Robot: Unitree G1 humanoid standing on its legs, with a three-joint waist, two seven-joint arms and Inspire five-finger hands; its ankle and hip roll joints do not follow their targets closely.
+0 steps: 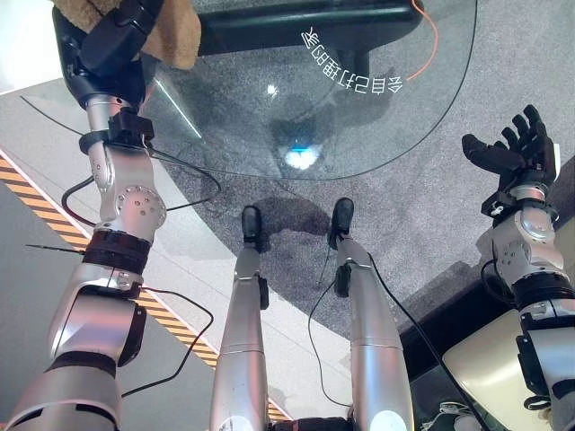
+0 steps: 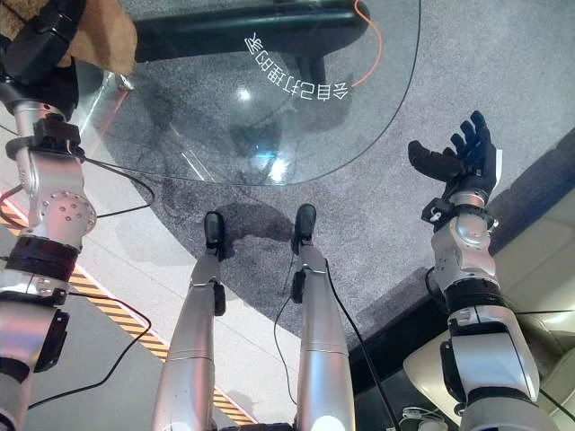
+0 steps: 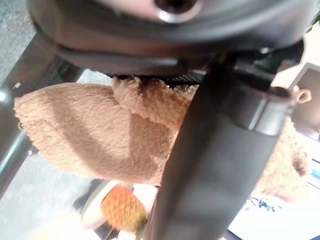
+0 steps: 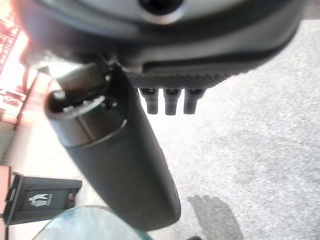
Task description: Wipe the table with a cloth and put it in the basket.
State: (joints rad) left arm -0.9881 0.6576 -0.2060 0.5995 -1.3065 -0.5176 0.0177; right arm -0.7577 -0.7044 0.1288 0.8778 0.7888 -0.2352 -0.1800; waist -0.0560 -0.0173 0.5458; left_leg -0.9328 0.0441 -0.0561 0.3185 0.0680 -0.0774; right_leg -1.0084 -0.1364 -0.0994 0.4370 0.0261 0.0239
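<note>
- The left hand (image 1: 115,40) grips the tan cloth (image 3: 95,130) at the glass table's (image 1: 359,135) far left edge.
- The right hand (image 2: 463,157) hangs off the table's right side, fingers spread, holding nothing.
- Good wiping probably needs the cloth pressed flat, with overlapping strokes.
- White characters (image 1: 352,65) on the glass, upside down, are legible.
- The basket's place cannot be told.
</note>
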